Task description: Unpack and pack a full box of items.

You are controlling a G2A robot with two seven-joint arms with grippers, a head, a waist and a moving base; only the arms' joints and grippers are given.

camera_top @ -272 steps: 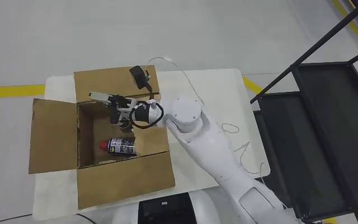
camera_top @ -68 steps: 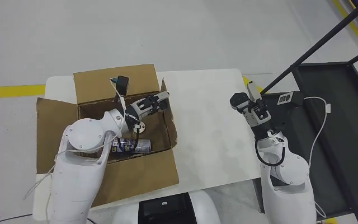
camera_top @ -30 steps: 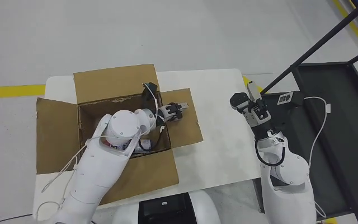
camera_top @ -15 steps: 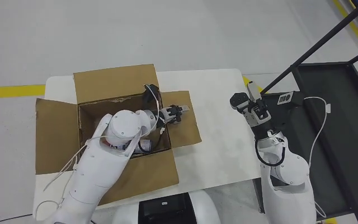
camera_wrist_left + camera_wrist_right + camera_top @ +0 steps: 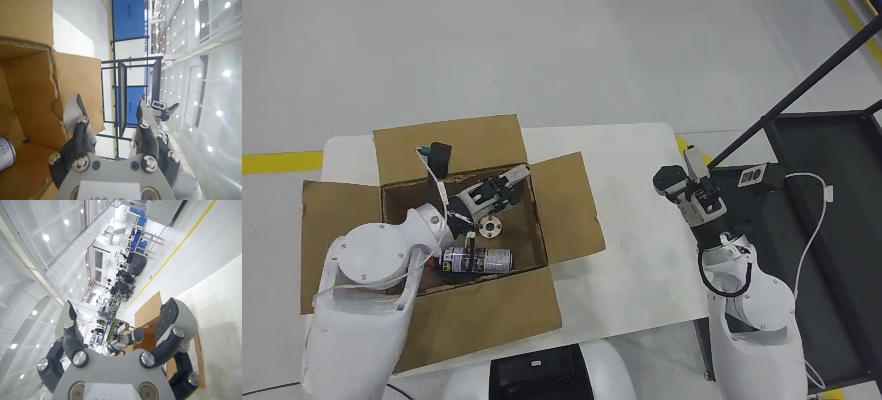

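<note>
Both my grippers are empty, the left only partly open: left gripper (image 5: 510, 179) over the box (image 5: 567, 205), near the can (image 5: 477, 260); right gripper (image 5: 688, 160) well apart from it.

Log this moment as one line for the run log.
left gripper: partly open, empty, over open cardboard box | spray can: lying in box | right gripper: open, empty, away from box

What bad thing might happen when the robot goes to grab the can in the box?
The cylindrical spray can lies on its side in the brown cardboard box, so it may roll away when the partly open left gripper closes its fingers on it. That gripper also hangs close to the box's side flap, so it might catch the torn cardboard edge and drag the box.
</note>
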